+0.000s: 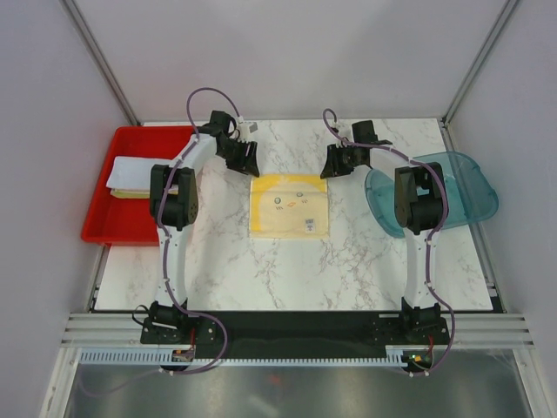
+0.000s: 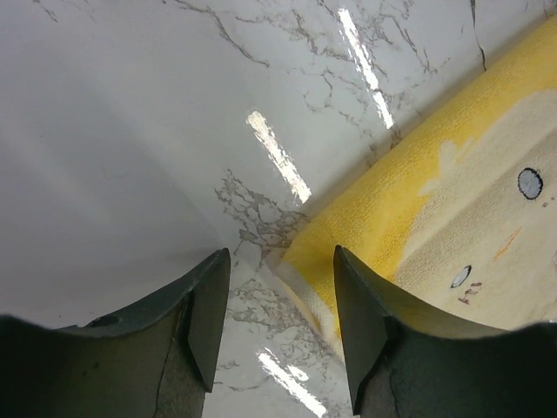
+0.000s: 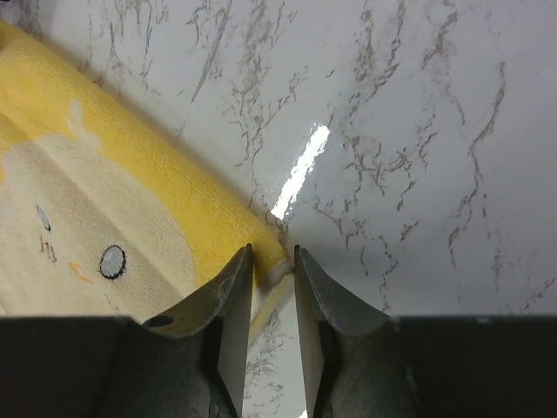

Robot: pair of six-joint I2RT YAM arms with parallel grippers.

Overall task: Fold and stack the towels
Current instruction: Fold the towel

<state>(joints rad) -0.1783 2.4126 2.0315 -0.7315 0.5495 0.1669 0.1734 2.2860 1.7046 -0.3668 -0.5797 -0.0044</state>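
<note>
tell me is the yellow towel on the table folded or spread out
Spread flat, it seems: the yellow towel shows its whole printed face, corners out.

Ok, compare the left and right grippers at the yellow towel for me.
The left gripper has its jaws wide apart; the right gripper has them only a slit apart. One corner of the yellow towel lies in the left gripper's gap; the right gripper's jaws closely flank another corner, and whether they pinch it is unclear. Both sit low at the towel's far edge.
</note>
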